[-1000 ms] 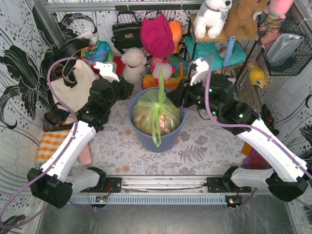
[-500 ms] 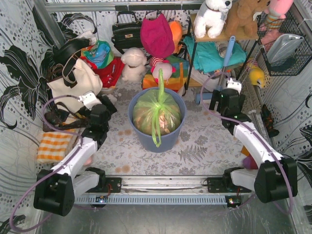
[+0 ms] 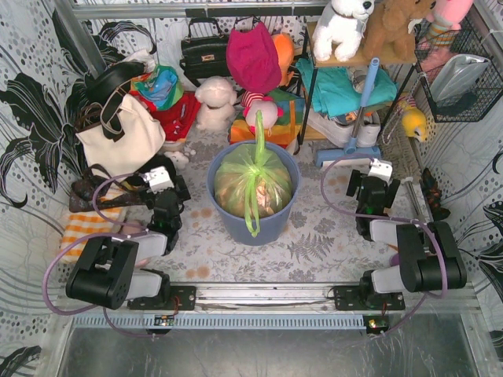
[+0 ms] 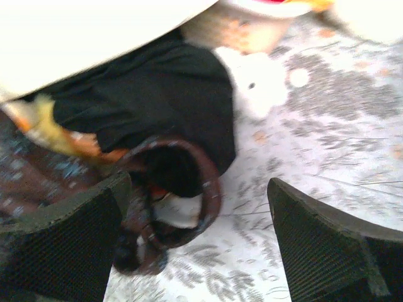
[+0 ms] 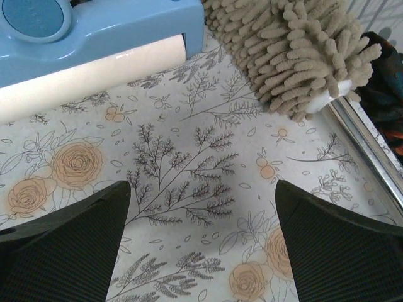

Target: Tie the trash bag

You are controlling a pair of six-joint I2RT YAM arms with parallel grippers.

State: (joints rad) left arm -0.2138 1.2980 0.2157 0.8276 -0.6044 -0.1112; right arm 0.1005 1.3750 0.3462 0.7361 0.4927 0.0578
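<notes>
The trash bag (image 3: 253, 184), light green with tan paper showing through, sits in the round blue-grey bin (image 3: 271, 224) at the table's middle. Its neck is gathered; one tail stands up behind and another hangs over the bin's front. My left gripper (image 3: 167, 185) is folded back low, left of the bin and apart from it. In the left wrist view this gripper (image 4: 198, 245) is open over the floral cloth, nothing between its fingers (image 4: 63, 245). My right gripper (image 3: 368, 187) rests right of the bin. It (image 5: 201, 239) is open and empty above the cloth. Neither wrist view shows the bag.
A cream tote bag (image 3: 118, 137) and an orange checked cloth (image 3: 86, 232) lie left. A brown strap loop (image 4: 182, 195) and a black cloth (image 4: 151, 100) lie ahead of the left jaws. A blue sweeper (image 5: 94, 31) and a tan chenille mop head (image 5: 283, 56) lie beyond the right jaws. Plush toys crowd the back.
Both arms have drawn back from the bin and folded down at the near sides. Both sets of jaws have opened wide. The bag has stayed put.
</notes>
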